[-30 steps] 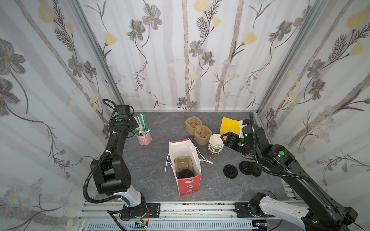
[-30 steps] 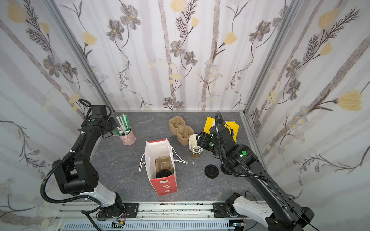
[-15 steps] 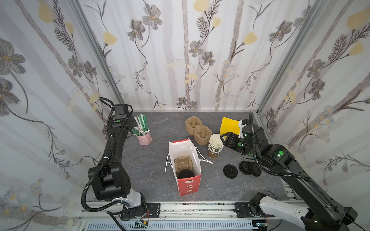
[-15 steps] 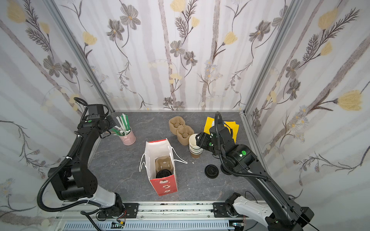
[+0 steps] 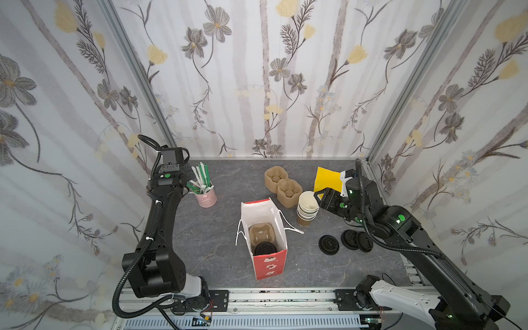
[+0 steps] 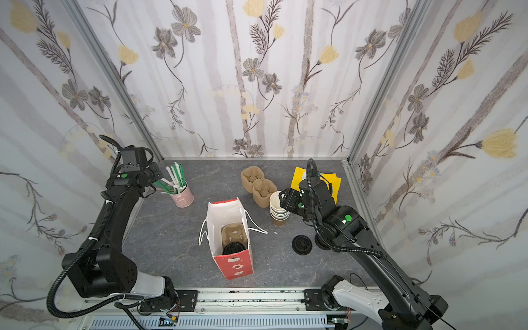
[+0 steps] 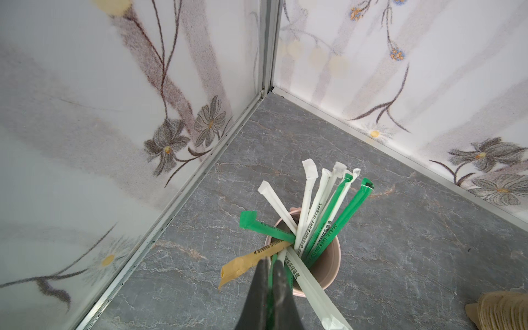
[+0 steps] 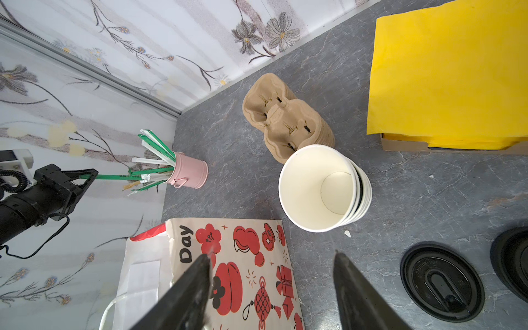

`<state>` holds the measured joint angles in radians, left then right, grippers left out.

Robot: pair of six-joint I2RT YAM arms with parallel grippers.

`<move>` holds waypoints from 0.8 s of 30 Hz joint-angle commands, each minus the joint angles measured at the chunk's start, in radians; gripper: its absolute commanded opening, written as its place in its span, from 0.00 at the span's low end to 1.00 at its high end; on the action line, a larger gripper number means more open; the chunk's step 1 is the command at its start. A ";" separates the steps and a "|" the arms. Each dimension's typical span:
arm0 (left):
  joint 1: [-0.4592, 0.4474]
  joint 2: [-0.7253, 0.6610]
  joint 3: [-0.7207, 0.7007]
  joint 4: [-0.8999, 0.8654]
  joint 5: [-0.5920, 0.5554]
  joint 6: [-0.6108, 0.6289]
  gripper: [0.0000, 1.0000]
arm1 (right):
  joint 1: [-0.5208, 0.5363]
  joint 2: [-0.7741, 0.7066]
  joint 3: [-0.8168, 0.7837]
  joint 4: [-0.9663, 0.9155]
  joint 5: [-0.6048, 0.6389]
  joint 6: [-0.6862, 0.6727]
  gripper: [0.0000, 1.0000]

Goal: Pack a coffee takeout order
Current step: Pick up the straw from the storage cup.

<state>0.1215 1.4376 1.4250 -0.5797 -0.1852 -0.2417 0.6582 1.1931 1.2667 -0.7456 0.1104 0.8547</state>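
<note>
Left claw (image 7: 271,261) clamped on green straw (image 8: 114,177), drawn back toward wall (image 5: 85,177) since earlier, straw's other end still in pink cup (image 5: 206,197). Right claw (image 8: 271,257) apart, unmoved beside cup stack (image 5: 308,205). Lidded cup (image 5: 264,248) in bag (image 5: 268,268).

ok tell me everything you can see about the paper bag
The bag stands upright and open on the table, white paper with a red front and red prints on its side. White cord handles droop outside. Inside sits a pulp carrier holding a lidded cup. Nothing grips it.
</note>
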 commanded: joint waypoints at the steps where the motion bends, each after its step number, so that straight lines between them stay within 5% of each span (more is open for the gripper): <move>1: -0.003 -0.023 0.011 0.014 -0.040 0.018 0.00 | -0.001 0.006 0.017 0.030 0.018 -0.003 0.69; 24: -0.033 -0.215 -0.063 -0.002 -0.025 -0.022 0.00 | -0.001 0.034 0.084 -0.027 0.024 -0.022 0.69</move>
<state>0.0879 1.2335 1.3678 -0.5880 -0.2089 -0.2478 0.6579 1.2209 1.3407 -0.7696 0.1184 0.8425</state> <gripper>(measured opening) 0.051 0.694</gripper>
